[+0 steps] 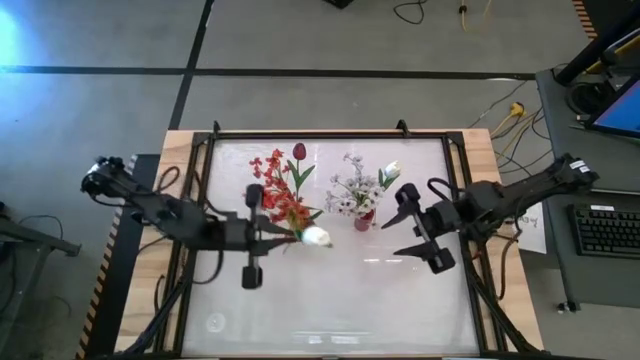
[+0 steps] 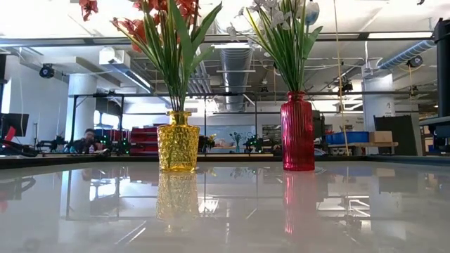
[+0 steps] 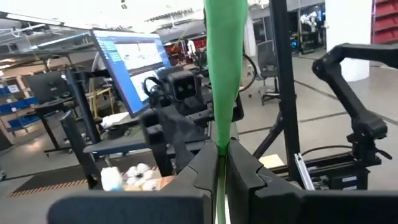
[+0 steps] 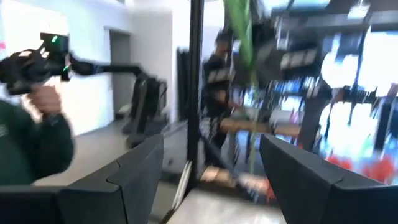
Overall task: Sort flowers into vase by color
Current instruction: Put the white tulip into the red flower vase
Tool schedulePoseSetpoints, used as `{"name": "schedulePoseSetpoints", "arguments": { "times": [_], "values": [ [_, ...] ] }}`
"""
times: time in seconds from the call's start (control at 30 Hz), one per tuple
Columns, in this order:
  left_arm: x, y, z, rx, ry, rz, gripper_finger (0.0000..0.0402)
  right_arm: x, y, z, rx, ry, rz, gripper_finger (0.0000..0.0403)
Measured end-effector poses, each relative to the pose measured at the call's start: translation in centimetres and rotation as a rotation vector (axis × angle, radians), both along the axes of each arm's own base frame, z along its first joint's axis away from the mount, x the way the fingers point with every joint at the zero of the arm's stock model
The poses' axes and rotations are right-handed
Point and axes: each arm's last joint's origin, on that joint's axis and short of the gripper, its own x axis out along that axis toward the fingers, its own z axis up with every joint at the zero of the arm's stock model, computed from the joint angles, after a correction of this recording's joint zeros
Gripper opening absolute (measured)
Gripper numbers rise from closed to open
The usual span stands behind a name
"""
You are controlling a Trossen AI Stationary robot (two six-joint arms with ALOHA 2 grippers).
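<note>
A white tulip [image 1: 318, 237] on a green stem [image 3: 222, 87] is in my left gripper [image 1: 288, 237], which reaches level from the table's left, just near of the yellow vase [image 1: 290, 215]. That vase [image 2: 177, 140] holds red and orange flowers [image 1: 280, 185]. To its right, the red vase [image 2: 297, 132] holds white flowers [image 1: 355, 190]. My right gripper [image 1: 398, 232] hangs open to the right of the red vase with nothing between its fingers [image 4: 140, 171]. Neither gripper shows in the low view. My left gripper pinches the tulip's green stem [image 3: 221, 148] between its two shut fingers, which come level from the table's left and lie across the stem. The stem and a broad leaf rise from the fingers. The white bud shows just past the fingertips, clear of the table.
Both vases stand on the glossy white tabletop [image 1: 330, 300] toward its far side; the near half is bare. A dark rail frame [image 1: 200, 200] borders the table. A person's sleeve and hand with a hand-held device [image 4: 37, 68] show in the room beyond.
</note>
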Motion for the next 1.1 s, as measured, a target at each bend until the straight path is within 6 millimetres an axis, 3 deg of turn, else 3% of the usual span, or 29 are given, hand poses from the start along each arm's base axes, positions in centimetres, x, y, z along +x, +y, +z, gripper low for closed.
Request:
{"name": "schedulePoseSetpoints", "arguments": {
  "times": [0.13, 0.43, 0.87, 1.0, 1.1],
  "values": [
    [1.7, -1.0, -0.4, 0.009, 0.021, 0.004, 0.0, 1.2, 0.5, 0.3, -0.058, -0.1, -0.038, 0.0258],
    [4.1, -1.9, -1.8, 0.064, 0.079, 0.176, 0.0, 5.4, 1.5, 2.6, -0.132, -0.125, -0.191, 0.0258],
    [4.7, -1.9, -2.2, 0.071, 0.087, 0.192, 0.0, 10.5, 3.2, 5.1, -0.16, -0.068, -0.199, 0.0311],
    [4.8, -1.9, -2.3, 0.072, 0.092, 0.191, 0.0, 11.4, 3.2, 5.7, -0.152, -0.072, -0.253, 0.0306],
    [4.8, -1.9, -2.3, 0.064, 0.085, 0.192, 0.0, 12.0, 3.1, 5.6, -0.162, -0.068, -0.268, 0.0278]
  ]
}}
